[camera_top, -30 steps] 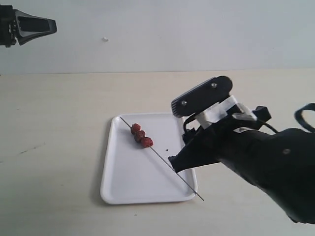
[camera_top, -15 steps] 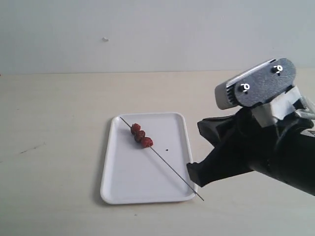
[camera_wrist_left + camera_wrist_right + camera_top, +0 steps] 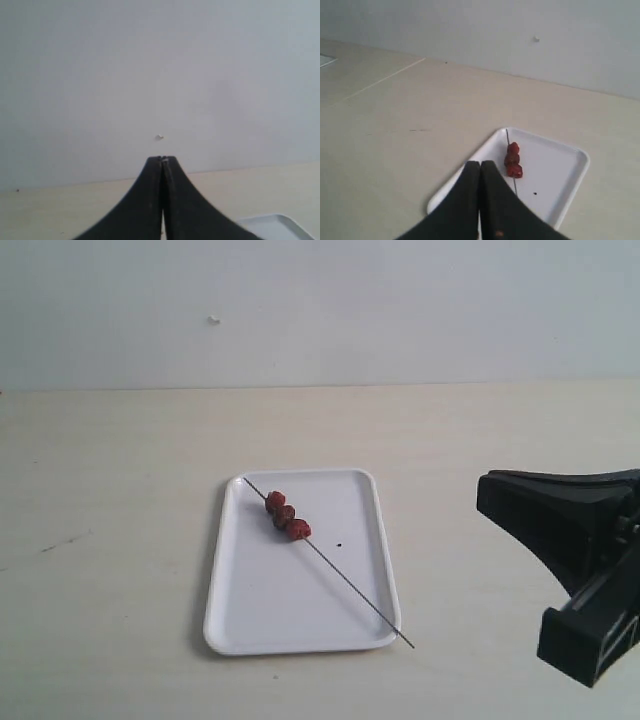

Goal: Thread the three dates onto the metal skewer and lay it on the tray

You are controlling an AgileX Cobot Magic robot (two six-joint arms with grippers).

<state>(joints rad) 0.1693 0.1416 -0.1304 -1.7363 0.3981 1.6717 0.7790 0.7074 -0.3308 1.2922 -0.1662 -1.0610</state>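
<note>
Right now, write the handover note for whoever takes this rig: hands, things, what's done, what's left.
Left hand: shut, empty, raised, with only a corner of the tray in its view.
Right hand: shut, empty, off to the side of the tray, touching nothing.
Things: three dates sit threaded in a row on the skewer. It lies diagonally across the tray, with its bare end poking out past one corner over the table.
Done: threading and laying down.
Left: nothing that shows, apart perhaps from parking the arms.
</note>
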